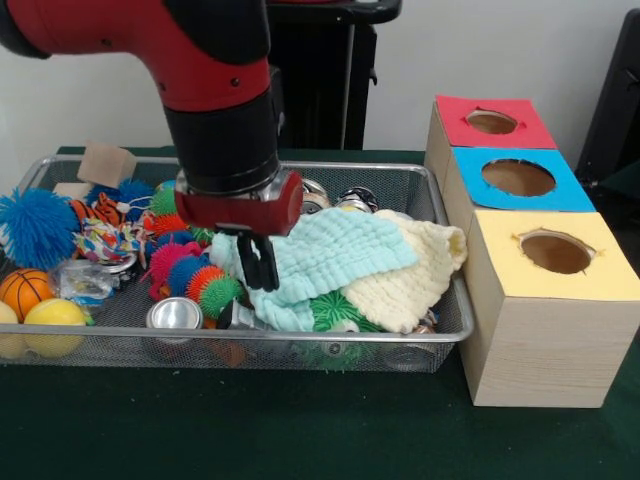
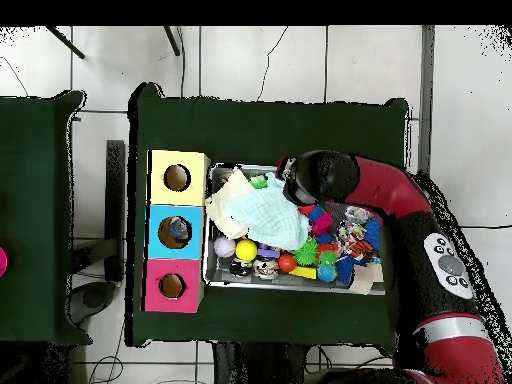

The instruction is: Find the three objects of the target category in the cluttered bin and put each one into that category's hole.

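The wire mesh bin [image 1: 300, 345] lies on the green table, full of toys; it also shows in the overhead view [image 2: 300, 288]. My gripper [image 1: 259, 264] hangs low in the bin's middle, shut, its tips at the left edge of a mint cloth [image 1: 340, 255]. It does not pinch the cloth. In the overhead view the arm's end [image 2: 318, 178] hides the gripper. The blue-topped hole [image 1: 518, 177] is in the middle box to the right of the bin. In the overhead view the blue hole [image 2: 177, 230] shows something greyish inside.
A cream cloth [image 1: 410, 280] lies beside the mint cloth, over the bin's right end. A red-topped hole [image 1: 491, 122] and a yellow-topped hole [image 1: 555, 252] flank the blue one. A blue spiky ball [image 1: 35, 225], a small basketball [image 1: 22, 290], a yellow ball [image 1: 55, 325] and a metal can [image 1: 173, 315] fill the left.
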Action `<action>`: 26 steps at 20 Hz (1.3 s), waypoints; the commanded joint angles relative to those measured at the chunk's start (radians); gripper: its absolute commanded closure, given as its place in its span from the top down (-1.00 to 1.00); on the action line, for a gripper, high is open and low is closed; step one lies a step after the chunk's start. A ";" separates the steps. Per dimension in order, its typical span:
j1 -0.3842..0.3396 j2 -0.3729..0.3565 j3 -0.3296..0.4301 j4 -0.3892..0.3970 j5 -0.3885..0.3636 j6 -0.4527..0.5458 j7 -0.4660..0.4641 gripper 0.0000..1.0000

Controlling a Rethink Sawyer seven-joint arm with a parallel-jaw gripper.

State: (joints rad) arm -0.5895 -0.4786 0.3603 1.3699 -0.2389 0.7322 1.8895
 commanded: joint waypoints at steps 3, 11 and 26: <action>-0.072 0.147 0.111 -0.152 -0.116 0.094 -0.366 -1.00; -0.107 0.141 0.147 -0.167 -0.142 0.156 -0.406 -1.00; -0.113 -0.153 0.129 0.090 -0.097 0.210 -0.281 -1.00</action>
State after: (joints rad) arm -0.6804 -0.5485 0.4401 1.3443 -0.3169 0.8330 1.8094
